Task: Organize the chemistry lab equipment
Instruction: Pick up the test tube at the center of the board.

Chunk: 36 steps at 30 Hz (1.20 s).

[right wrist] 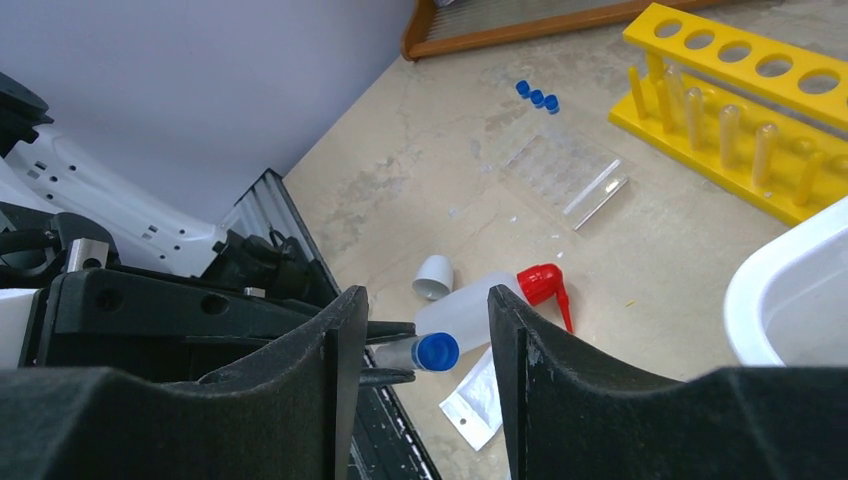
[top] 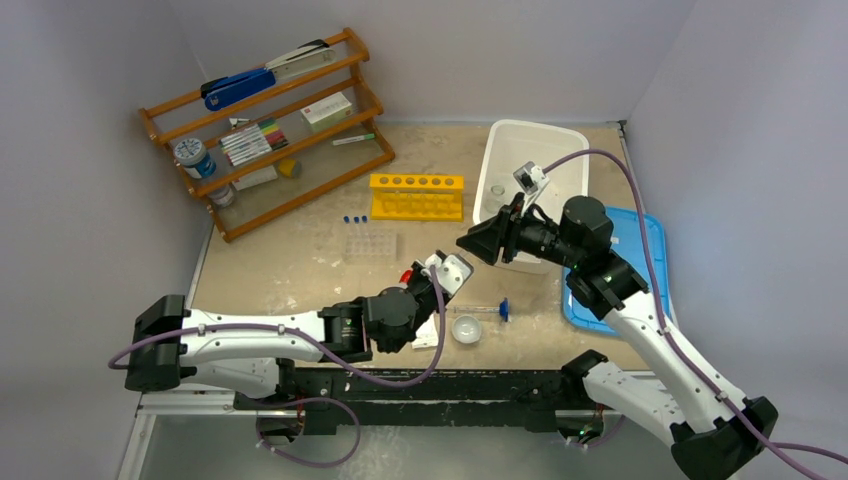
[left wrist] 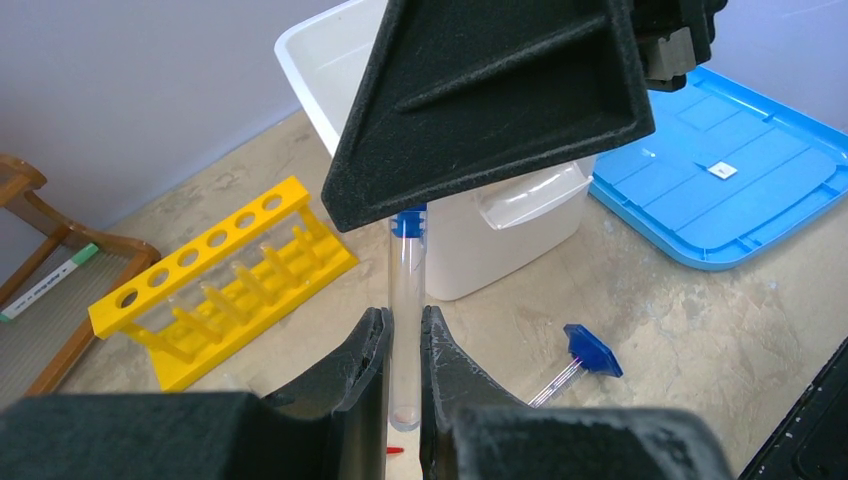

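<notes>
Clear tube [left wrist: 406,275] w/ blue cap [right wrist: 437,351], round-bottomed, off the tabletop [left wrist: 700,330] near the white tub [left wrist: 500,240], clenched low in my L hand [left wrist: 403,335]; R hand [right wrist: 425,305] straddles the cap, released, gaps both sides.

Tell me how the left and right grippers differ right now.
The left gripper is shut on the clear tube; the right gripper is open, jaws either side of the blue cap, not touching. The left grips the tube's closed end, the right brackets its capped end. Both address one tube.
</notes>
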{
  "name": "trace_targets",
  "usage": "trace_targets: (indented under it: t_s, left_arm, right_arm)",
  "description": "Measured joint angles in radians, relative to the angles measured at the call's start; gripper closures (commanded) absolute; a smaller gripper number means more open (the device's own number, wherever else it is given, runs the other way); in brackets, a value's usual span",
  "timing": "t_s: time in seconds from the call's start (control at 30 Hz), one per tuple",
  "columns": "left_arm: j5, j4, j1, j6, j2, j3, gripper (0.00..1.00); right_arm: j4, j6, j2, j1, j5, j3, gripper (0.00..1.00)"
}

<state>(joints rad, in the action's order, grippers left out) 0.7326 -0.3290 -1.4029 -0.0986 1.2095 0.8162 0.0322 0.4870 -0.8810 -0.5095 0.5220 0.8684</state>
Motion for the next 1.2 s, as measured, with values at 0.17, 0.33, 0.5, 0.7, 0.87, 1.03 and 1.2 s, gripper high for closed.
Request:
trace_targets:
  t_s: [0.17,0.33,0.5,0.7,0.87,1.03,1.2]
  left_arm:
    - [0.007,-0.006,0.0,0.0,-0.012,0.0,0.99]
    - [0.016,-0.014,0.0,-0.002,-0.03,0.0,0.99]
    - [0.016,-0.023,0.0,-0.004,-0.031,0.0,0.99]
    - [0.016,-0.027,0.0,-0.013,-0.026,0.0,0.99]
    - [0.025,-0.031,0.0,-0.019,-0.018,0.0,0.89]
    - [0.057,-0.05,0.0,-0.026,-0.017,-0.007,0.57]
    - [0.111,-0.081,0.002,-0.025,-0.031,-0.035,0.43]
  right_arm:
    - [0.001,0.0,0.003,0.0,-0.006,0.0,0.52]
    - [0.006,0.0,0.018,0.0,-0.007,0.0,0.56]
    - [0.007,0.002,0.02,0.0,-0.006,0.0,0.63]
    - [0.007,0.006,0.02,0.0,-0.003,0.0,0.79]
    - [0.006,0.011,0.025,0.0,-0.003,-0.001,0.93]
    - [-0.002,0.02,0.026,-0.001,-0.005,-0.005,0.99]
    - [-0.007,0.021,0.031,-0.001,-0.016,-0.007,1.0]
